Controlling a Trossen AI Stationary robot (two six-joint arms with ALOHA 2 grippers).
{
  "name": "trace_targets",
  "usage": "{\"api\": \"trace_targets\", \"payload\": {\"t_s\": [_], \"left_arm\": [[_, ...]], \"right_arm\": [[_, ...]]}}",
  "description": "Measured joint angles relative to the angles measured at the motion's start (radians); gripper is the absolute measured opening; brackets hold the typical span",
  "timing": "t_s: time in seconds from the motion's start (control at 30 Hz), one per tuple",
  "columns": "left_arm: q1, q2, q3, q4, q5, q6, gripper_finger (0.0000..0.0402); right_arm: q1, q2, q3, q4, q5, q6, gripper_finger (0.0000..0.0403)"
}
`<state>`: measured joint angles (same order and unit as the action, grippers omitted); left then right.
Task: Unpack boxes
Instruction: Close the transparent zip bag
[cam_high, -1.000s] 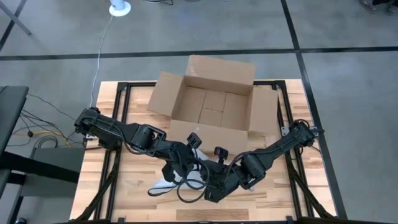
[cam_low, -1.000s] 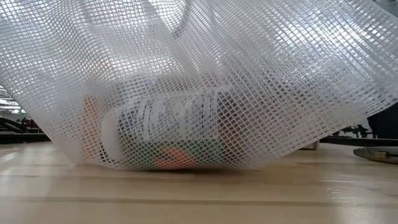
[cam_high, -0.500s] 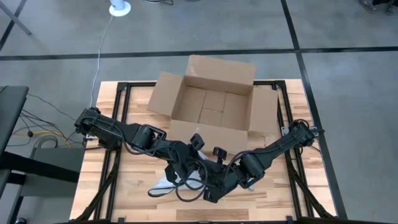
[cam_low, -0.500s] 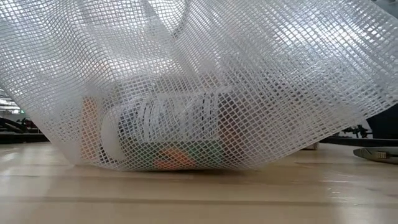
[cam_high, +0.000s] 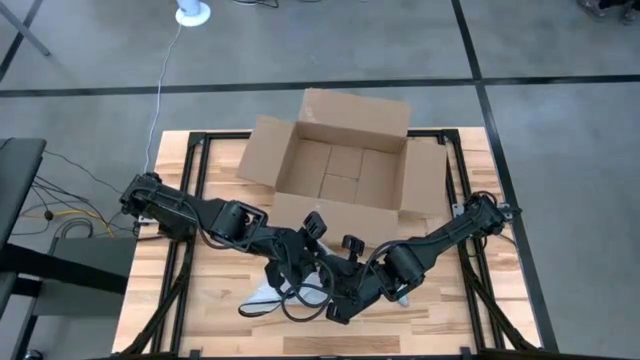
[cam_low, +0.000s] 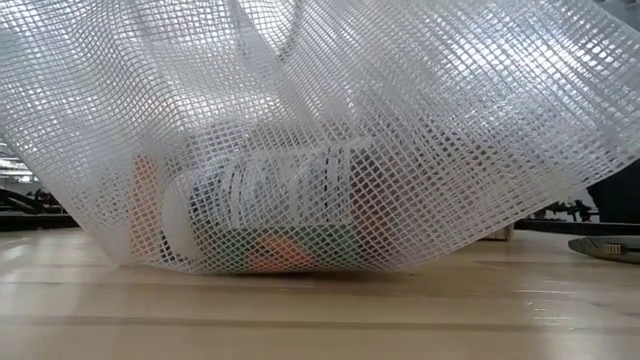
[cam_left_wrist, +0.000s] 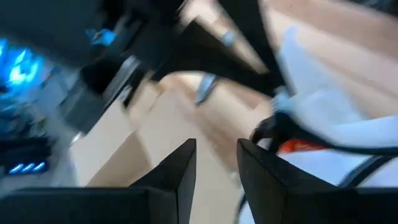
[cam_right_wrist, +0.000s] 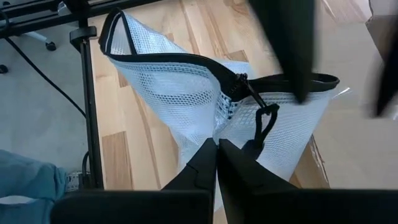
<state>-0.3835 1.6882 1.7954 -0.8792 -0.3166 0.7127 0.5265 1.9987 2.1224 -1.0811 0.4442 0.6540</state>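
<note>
The brown cardboard box (cam_high: 345, 165) stands open at the table's far middle, flaps spread, nothing showing inside. In front of it a white mesh bag (cam_right_wrist: 180, 87) with a black zip edge lies near the front edge; the low view shows its mesh (cam_low: 420, 110) draped over a white ribbed bottle (cam_low: 270, 190) lying on the wood. My right gripper (cam_right_wrist: 216, 149) is shut on the bag's mesh. My left gripper (cam_left_wrist: 214, 165) hovers open just beside the bag (cam_high: 262, 298), with the box's cardboard showing between its fingers. My right gripper pinches the mesh wall of the bag (cam_right_wrist: 231, 134) between its two fingers, just below the black zip edge and its pull. The held part is raised and the mesh spreads out from the fingertips, while the bag's bottom and contents rest on the table.
Black frame rails (cam_high: 185, 250) run along the table's left and right sides. A grey tool (cam_low: 605, 246) lies on the wood at the right in the low view. Bare wood (cam_high: 200, 320) lies at the front left.
Both grippers have edged slightly over the bag near the front middle. The mesh drape has shifted a little, and the bottle inside stays where it lay.
</note>
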Motion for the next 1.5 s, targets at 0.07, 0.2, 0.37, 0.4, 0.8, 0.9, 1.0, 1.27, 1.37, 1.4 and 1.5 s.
{"api": "trace_targets", "payload": {"t_s": [0.07,0.2,0.37,0.4,0.8,0.9,1.0,1.27,1.37,1.4,1.5], "left_arm": [[0.005,0.000,0.000,-0.007,-0.034,-0.023,0.0102],[0.011,-0.001,0.000,-0.039,-0.015,-0.122,0.0102],[0.013,-0.001,0.000,-0.061,0.034,-0.252,0.0102],[0.013,-0.001,0.000,-0.073,0.045,-0.279,0.0102],[0.003,-0.102,-0.219,-0.261,0.112,-0.665,0.0097],[-0.007,-0.252,-0.445,-0.098,0.112,-0.806,0.0091],[-0.001,-0.373,-0.640,0.099,0.115,-0.990,0.0089],[-0.036,-0.385,-0.715,0.228,0.110,-0.974,0.0082],[-0.043,-0.363,-0.691,0.290,0.158,-0.886,0.0082],[-0.043,-0.347,-0.682,0.296,0.175,-0.865,0.0082],[-0.043,-0.273,-0.637,0.287,0.189,-0.774,0.0082]], "right_arm": [[0.006,0.000,0.003,-0.004,0.000,-0.002,0.0000],[0.020,-0.002,0.018,-0.006,0.000,-0.005,0.0000],[0.025,0.000,0.014,-0.012,0.000,-0.007,0.0000],[0.023,0.001,0.014,-0.013,0.001,-0.008,0.0000],[0.025,0.001,0.014,-0.147,0.000,-0.003,0.0000],[0.032,0.001,0.014,-0.152,0.000,-0.007,0.0000],[0.045,0.001,0.008,-0.148,0.000,-0.008,0.0000],[0.078,0.002,-0.060,-0.120,-0.019,0.083,0.0000],[0.075,0.002,-0.067,-0.121,-0.066,0.125,0.0000],[0.074,0.002,-0.067,-0.119,-0.073,0.134,0.0000],[0.065,0.002,-0.066,-0.108,-0.076,0.143,0.0000]]}}
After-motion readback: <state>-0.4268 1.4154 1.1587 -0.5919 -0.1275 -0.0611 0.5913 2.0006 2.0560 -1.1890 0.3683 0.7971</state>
